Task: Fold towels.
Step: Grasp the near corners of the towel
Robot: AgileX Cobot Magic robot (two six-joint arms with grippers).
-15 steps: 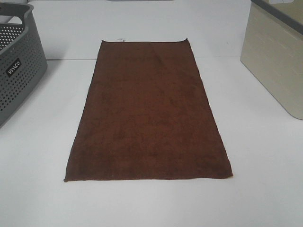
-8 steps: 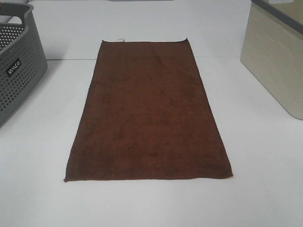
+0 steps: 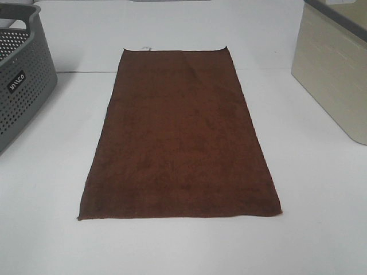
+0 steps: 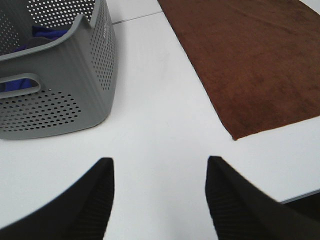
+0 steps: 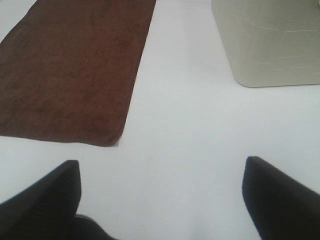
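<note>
Towel (image 3: 180, 134) lies flat on the table (image 3: 321, 189) — no fold yet; both jaws open, empty; next, likely pinching its near corners.

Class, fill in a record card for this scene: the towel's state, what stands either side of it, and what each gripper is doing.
towel: dark reddish-brown, spread flat, unfolded
white tag: at the towel's far short edge
table: white, towel lies lengthwise on it
grey basket: left of towel, not touching it, blue cloth inside
beige bin: right of towel, not touching it
left gripper: open, empty, above bare table by the towel's near left corner
right gripper: open, empty, by the near right corner
folding: not yet begun
</note>
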